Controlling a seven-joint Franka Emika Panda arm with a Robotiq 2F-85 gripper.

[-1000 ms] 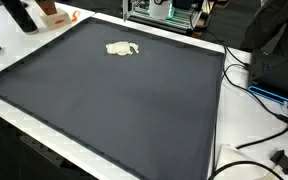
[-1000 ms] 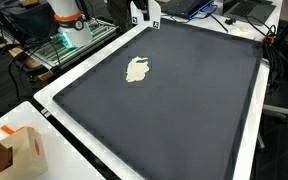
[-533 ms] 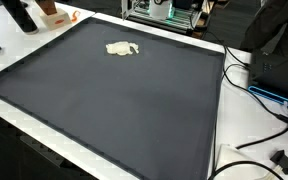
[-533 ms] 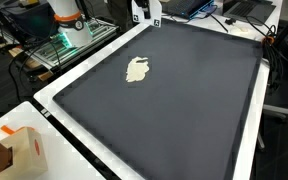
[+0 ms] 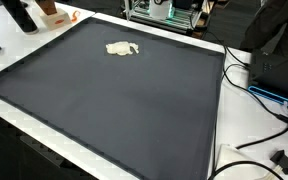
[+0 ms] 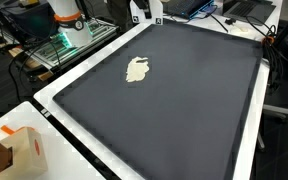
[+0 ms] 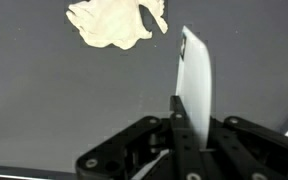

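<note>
Gripper (image 7: 190,85) shows in the wrist view, with its 2 fingers drawn together. A pale flat strip rises where they meet, and I cannot tell whether it is a held thing or part of a finger. 1 crumpled cloth (image 7: 112,22) lies well apart from it on the mat (image 7: 64,100). In both exterior views the cloth (image 5: 122,48) (image 6: 137,70) sits alone near 1 edge of the mat, with nothing between it and the gripper. 1 box (image 6: 24,150) stands on the table (image 6: 72,88) beside the mat. Several cables (image 5: 256,122) trail past another side.
</note>
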